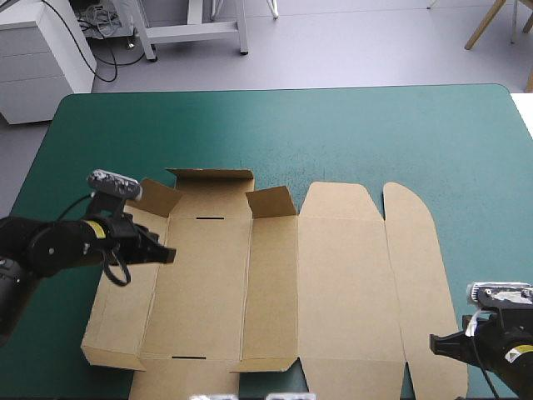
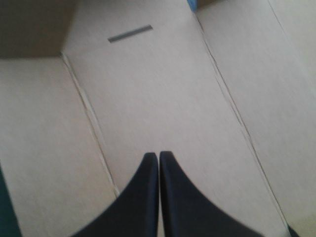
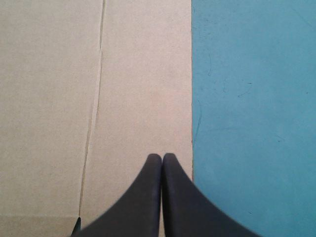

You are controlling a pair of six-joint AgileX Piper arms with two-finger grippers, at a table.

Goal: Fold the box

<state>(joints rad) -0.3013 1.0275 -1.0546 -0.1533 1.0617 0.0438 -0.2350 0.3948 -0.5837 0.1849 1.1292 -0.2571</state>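
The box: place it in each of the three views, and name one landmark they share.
High view: the box lies spread over the near half of the teal-green cover, between the two claws.
Left wrist view: the box fills the picture, under and ahead of the shut left claw.
Right wrist view: the box lies under the shut right claw, its edge beside bare cover.
Shared landmark: the fold creases.

Near edge of the box (image 1: 333,283) is cropped.

The table (image 1: 350,125) wears a teal-green cover. The brown box (image 1: 341,283) lies on it, mostly flat, toward the near edge.
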